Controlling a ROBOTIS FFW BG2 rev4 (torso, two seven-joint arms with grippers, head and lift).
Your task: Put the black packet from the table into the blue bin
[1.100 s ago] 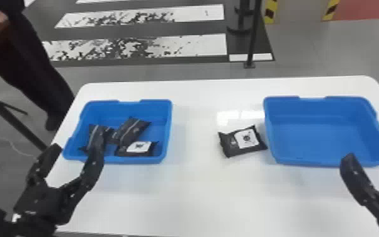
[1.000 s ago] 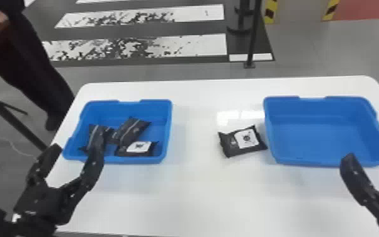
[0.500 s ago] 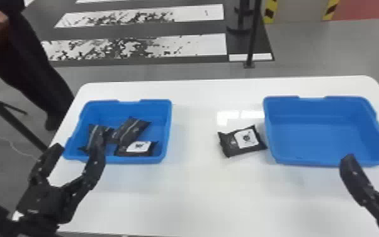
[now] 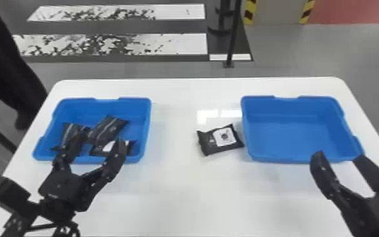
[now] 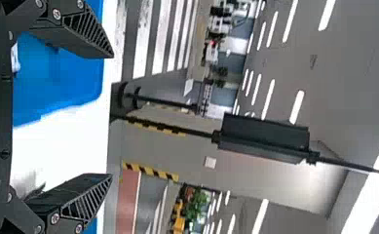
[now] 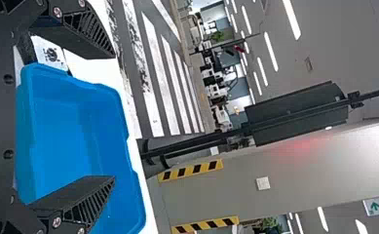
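Note:
In the head view, my left gripper [image 4: 100, 141] is open over the near part of the left blue bin [image 4: 138, 112]; my right gripper [image 4: 338, 157] is open by the near edge of the right blue bin [image 4: 292, 135]. Between the bins, a black packet [image 4: 210, 142] with a white label lies flat on the white table [image 4: 179, 189], close beside the right bin's left wall. The left wrist view has my left gripper [image 5: 111, 116] with fingers apart. In the right wrist view, my right gripper [image 6: 114, 117] stands apart too, the packet's label [image 6: 51, 54] beyond one finger.
Several black packets [image 4: 108, 127] lie in the left bin, partly behind my left gripper's fingers. A black pole [image 4: 233, 34] stands on the floor behind the table. A person's dark-clothed leg is at the far left, beyond the table.
In the head view, my left gripper has moved right from the left bin's outer corner, and my right gripper has stayed still. Packet and bins have stayed put.

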